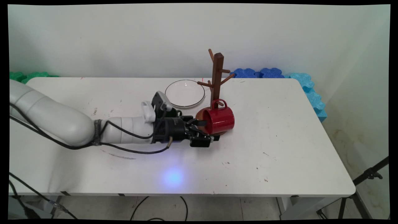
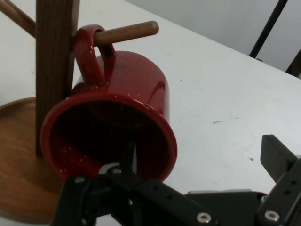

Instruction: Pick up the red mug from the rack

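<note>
I see the arm lying low across the table (image 1: pixel 279 140), reaching in from the left edge toward the middle. The gripper (image 1: pixel 203 130) is at the mouth of a red mug (image 1: pixel 221 119). The mug lies tipped on its side, mouth toward the gripper, its handle (image 2: pixel 91 54) looped over a low peg (image 2: pixel 127 32) of the wooden mug tree (image 1: pixel 217 77).

In the hand view one finger (image 2: pixel 129 157) reaches inside the mug's mouth at the lower rim; the other finger (image 2: pixel 277 157) stands well apart to the right, clear of the mug. I read the jaws as spread, not clamped on anything. Whether the inner finger touches the mug wall I cannot tell.

The mug tree stands just behind the table's centre, nearer the far edge than the near one. Its round wooden base (image 2: pixel 19 165) sits under the mug. The mug hangs beside the post, on its near side.

A white plate with a dark rim (image 1: pixel 184 93) lies flat just left of the tree, toward the far edge, apart from the mug. Blue foam pieces (image 1: pixel 258 73) sit beyond the far right corner, green ones (image 1: pixel 28 75) beyond the far left corner.
</note>
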You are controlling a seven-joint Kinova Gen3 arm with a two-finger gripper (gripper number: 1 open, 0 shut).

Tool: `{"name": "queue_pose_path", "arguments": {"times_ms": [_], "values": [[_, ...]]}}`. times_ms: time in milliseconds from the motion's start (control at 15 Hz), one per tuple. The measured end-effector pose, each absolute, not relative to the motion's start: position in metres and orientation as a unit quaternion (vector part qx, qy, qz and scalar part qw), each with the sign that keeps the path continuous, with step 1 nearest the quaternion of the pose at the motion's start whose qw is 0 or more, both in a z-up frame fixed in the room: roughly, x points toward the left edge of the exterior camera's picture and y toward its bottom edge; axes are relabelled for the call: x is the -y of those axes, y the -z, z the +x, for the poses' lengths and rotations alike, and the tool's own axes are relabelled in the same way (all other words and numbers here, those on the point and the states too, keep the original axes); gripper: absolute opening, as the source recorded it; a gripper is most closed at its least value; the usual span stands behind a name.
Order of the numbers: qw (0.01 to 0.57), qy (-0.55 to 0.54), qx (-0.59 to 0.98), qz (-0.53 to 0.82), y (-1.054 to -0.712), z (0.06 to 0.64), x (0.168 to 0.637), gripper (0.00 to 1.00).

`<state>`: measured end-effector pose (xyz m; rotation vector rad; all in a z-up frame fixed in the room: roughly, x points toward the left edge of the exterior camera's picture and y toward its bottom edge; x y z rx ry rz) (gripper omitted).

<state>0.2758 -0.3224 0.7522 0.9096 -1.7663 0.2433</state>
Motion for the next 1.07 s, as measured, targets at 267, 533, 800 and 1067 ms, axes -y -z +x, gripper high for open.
{"name": "queue_pose_path", "arguments": {"times_ms": [267,533,800,1067], "values": [[0.541,-0.108,0.741,0.383,-0.745,0.268,0.327,1.0],[0.544,-0.113,0.739,0.382,-0.737,0.259,0.333,1.0],[0.547,-0.116,0.737,0.38,-0.731,0.252,0.338,1.0],[0.548,-0.121,0.736,0.378,-0.727,0.246,0.343,1.0]]}}
